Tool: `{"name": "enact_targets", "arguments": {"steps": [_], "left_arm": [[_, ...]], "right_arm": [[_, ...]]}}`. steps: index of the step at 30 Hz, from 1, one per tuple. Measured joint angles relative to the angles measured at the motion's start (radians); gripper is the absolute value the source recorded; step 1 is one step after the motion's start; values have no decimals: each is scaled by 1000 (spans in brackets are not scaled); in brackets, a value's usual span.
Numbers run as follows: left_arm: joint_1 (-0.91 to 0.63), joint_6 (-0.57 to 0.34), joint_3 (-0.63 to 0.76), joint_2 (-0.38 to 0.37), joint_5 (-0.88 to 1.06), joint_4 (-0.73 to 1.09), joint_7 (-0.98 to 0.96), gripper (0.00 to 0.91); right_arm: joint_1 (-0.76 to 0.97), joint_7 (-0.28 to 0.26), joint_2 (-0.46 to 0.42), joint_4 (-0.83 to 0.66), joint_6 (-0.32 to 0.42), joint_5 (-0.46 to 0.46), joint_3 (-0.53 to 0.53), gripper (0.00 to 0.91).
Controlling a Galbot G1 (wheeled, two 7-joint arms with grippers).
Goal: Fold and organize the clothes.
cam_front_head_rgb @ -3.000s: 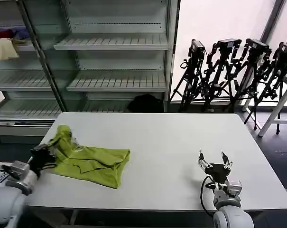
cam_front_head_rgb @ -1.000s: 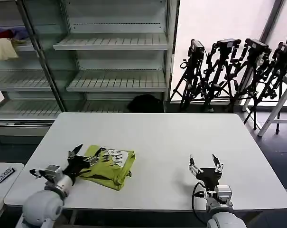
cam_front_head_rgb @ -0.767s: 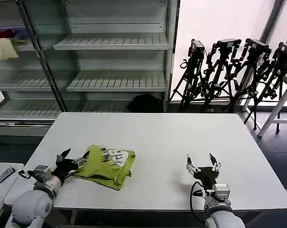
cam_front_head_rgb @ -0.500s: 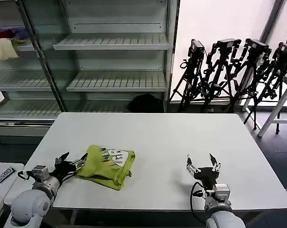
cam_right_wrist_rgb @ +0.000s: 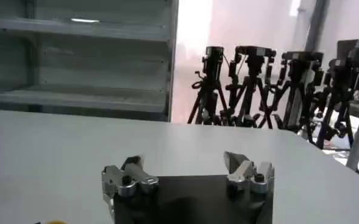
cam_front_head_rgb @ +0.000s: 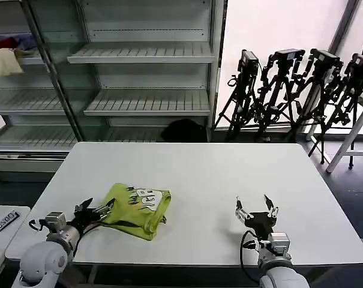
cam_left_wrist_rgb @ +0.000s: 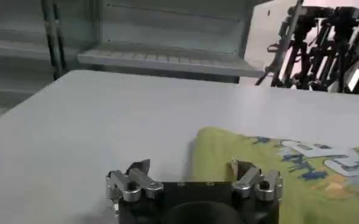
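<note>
The T-shirt [cam_front_head_rgb: 136,209] lies as a folded lime-green bundle on the near left part of the white surface [cam_front_head_rgb: 229,174], with some print showing on its upper face. Its long axis runs roughly left to right, slightly skewed, with the thicker folded edge toward the near right.

The left gripper [cam_front_head_rgb: 94,211] sits low at the bundle's left edge, its fingers spread and empty. In the left wrist view, the left gripper [cam_left_wrist_rgb: 194,175] points across the surface with the T-shirt [cam_left_wrist_rgb: 289,170] just ahead and off to 1 side of the gap; 1 finger tip appears at or over the cloth's edge, the other over bare surface. Whether that tip touches the cloth cannot be told.

The right gripper [cam_front_head_rgb: 256,211] hovers near the front edge on the right side, well apart from the shirt, fingers released and holding nothing. The right wrist view shows the right gripper [cam_right_wrist_rgb: 188,172] facing bare surface.

The left arm is clearly the nearer one, so any further fold or squaring of the bundle likely falls to it. The shirt lies to the right of its fingers, so a pinch on the left edge would carry cloth rightward over the bundle. There is wide open room to the right and far side; the near edge of the surface is close, leaving little margin there.
</note>
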Motion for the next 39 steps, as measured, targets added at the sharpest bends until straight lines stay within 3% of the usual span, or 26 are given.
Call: {"name": "enact_targets", "arguments": {"steps": [1, 2, 3, 5, 19, 39], "left_arm": [[0, 1, 2, -2, -3, 0, 0, 464], [1, 2, 5, -4, -6, 0, 1, 373], [1, 3, 7, -5, -8, 0, 2, 121], [1, 3, 13, -7, -10, 2, 4, 20], [6, 2, 17, -18, -54, 8, 9, 10], [33, -87, -16, -32, -77, 22, 10, 0]], "right_arm": [[0, 0, 0, 0, 0, 0, 0, 907], [-1, 0, 0, 0, 0, 0, 1, 907], [-1, 0, -1, 0, 0, 0, 2, 907], [-3, 0, -1, 0, 1, -1, 3, 907], [-9, 4, 3, -3, 13, -12, 5, 907], [-1, 10, 3, -10, 17, -14, 3, 907]]}}
